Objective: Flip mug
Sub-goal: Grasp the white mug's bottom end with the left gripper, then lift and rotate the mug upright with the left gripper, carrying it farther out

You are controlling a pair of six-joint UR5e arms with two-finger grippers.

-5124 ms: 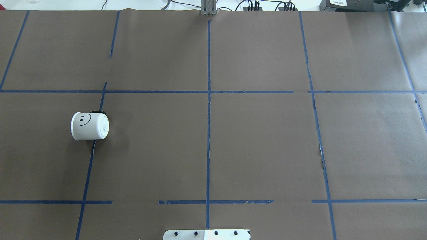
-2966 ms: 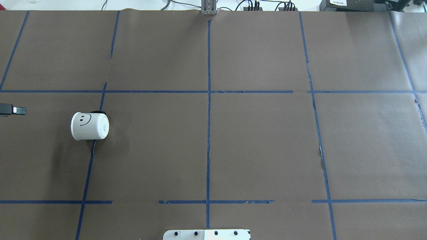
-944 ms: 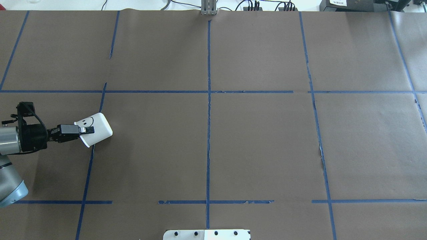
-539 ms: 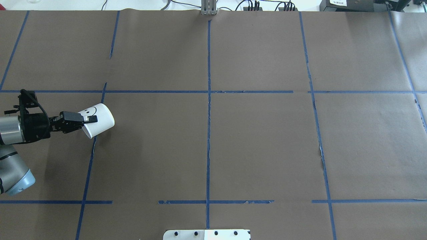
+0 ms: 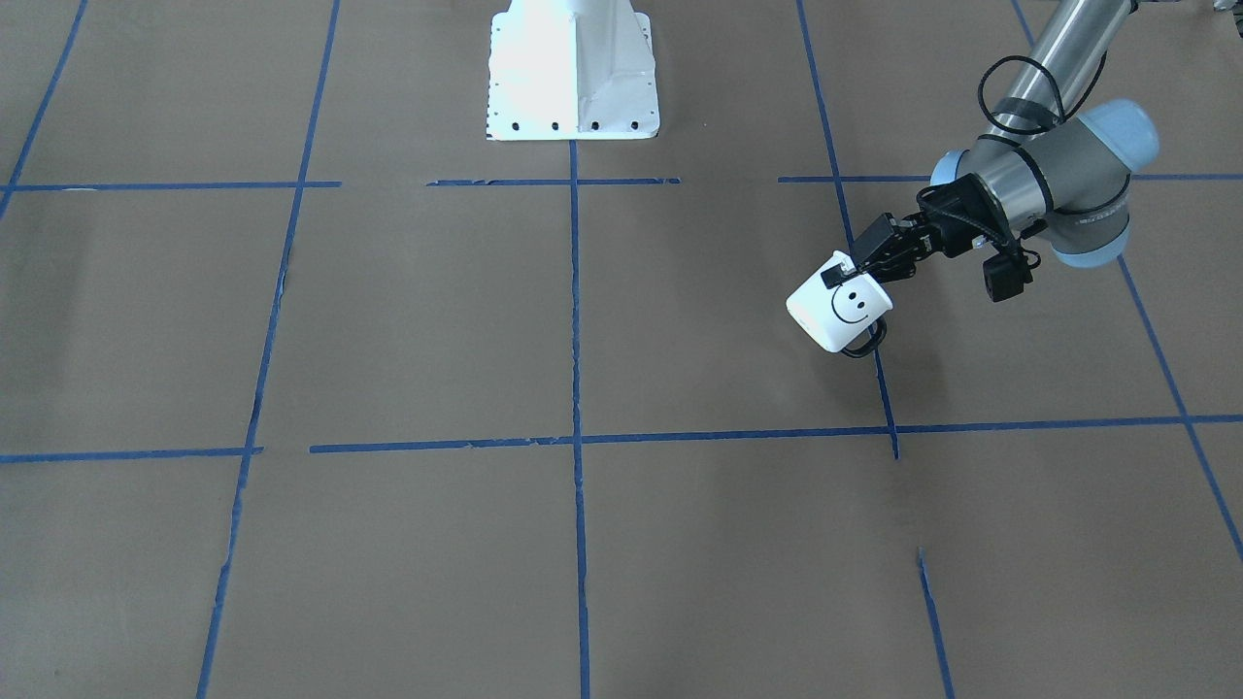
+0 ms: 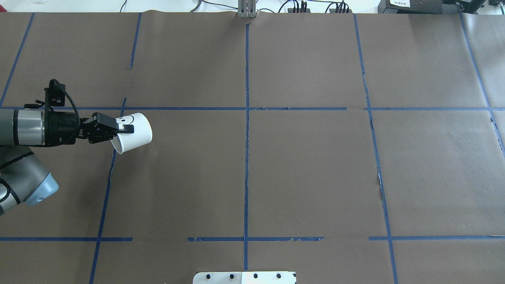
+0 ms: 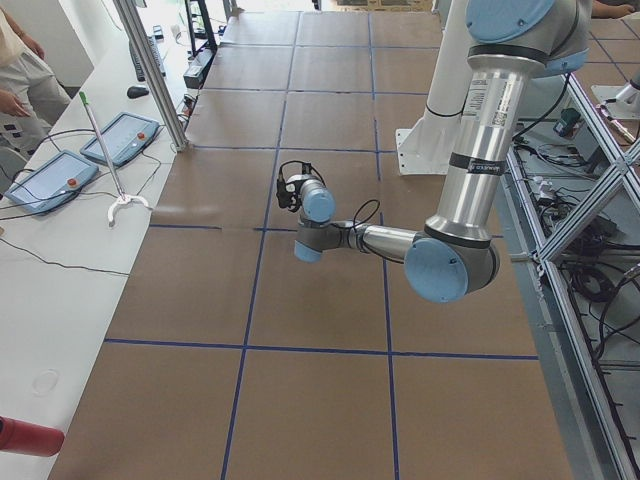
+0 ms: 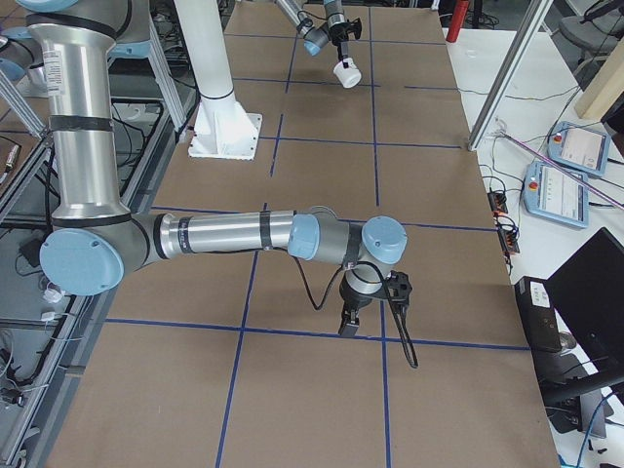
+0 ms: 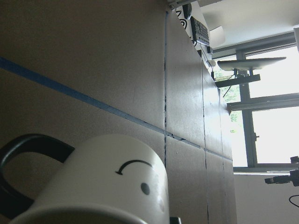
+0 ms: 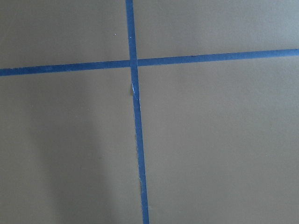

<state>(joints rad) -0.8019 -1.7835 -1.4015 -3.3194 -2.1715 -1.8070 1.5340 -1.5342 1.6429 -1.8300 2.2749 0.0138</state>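
1. The left gripper is pinching the mug by its rim.
2. The mug's up off the table on the left side, tipped sideways, mouth toward the gripper, handle underneath.
3. The right gripper hangs low over the right side; can't tell if it's spread or closed.

Brown paper-covered table, blue tape grid, control pendant on side bench

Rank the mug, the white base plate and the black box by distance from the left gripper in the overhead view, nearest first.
1. The mug: held at its rim by the left gripper, on the view's left.
2. The white base plate: bottom edge, centre.
3. The black box: top edge, far right.
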